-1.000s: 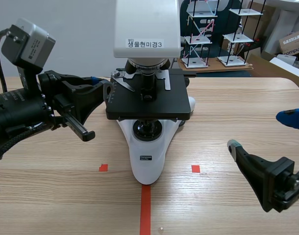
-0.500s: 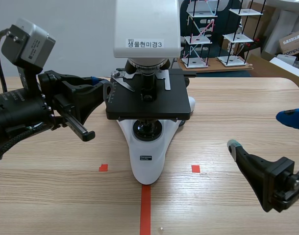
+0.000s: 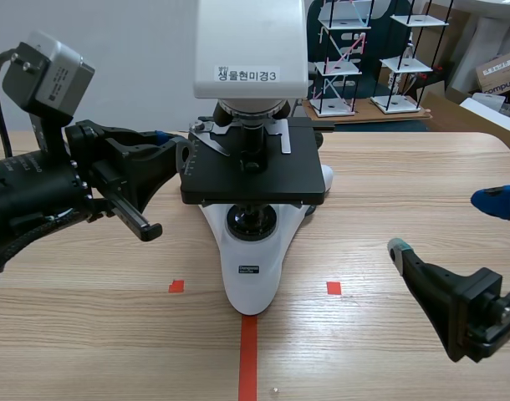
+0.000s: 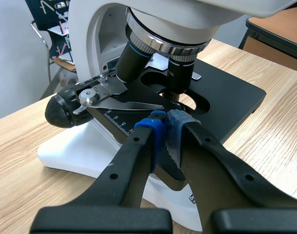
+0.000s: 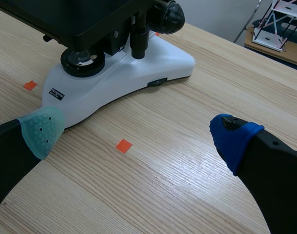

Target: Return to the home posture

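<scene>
A white microscope (image 3: 251,267) with a black stage (image 3: 255,171) stands at the middle of the table. My left gripper (image 3: 161,139) hovers at the stage's left edge, shut on nothing. In the left wrist view its two pads meet at the gripper (image 4: 164,127) tip, just before the stage (image 4: 226,97) and the slide clip (image 4: 114,97), below the objective lenses (image 4: 143,53). My right gripper (image 3: 446,224) stands open low at the right, apart from the microscope. The right wrist view shows the gripper (image 5: 139,134) over bare table, with the microscope base (image 5: 119,78) ahead of it.
Small wire shelf models (image 3: 347,58) and a cardboard box (image 3: 499,75) stand behind the table's far edge. Bare wood lies in front of the microscope and to its right.
</scene>
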Robot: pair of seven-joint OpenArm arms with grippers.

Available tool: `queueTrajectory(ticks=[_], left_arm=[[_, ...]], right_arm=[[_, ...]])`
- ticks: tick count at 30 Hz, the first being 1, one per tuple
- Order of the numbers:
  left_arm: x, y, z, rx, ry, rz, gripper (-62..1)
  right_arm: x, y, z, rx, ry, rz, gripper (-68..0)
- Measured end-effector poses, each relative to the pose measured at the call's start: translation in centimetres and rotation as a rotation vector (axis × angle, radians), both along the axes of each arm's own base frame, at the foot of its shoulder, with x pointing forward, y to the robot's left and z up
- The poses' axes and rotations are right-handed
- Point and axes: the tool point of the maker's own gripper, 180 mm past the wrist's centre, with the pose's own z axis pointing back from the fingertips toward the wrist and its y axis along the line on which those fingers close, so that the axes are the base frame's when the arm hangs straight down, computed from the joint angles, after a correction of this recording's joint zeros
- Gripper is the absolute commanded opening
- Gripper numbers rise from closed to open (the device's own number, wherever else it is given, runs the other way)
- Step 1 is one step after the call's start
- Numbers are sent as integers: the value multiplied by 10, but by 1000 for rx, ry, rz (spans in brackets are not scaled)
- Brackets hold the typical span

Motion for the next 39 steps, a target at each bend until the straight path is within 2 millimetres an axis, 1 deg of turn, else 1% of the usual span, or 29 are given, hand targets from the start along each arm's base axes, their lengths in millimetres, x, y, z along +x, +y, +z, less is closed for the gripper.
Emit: queueTrajectory(ticks=[25,28,30,31,33,39], left_arm=[[0,0,0,0,-2,1,-590],[2,8,1,0,-8,20,-590],[1,20,1,2,-14,47,-584],[0,27,-1,5,-14,61,-568],[-6,41,-2,0,-21,86,-505],[-39,74,-12,-25,-6,119,-190]], right_arm=[[0,0,2,6,-10,1,-4],[0,0,2,6,-10,1,-4],[0,0,2,6,-10,1,-4],[0,0,2,6,-10,1,-4],[0,0,2,6,-10,1,-4],[0,0,2,6,-10,1,-4]])
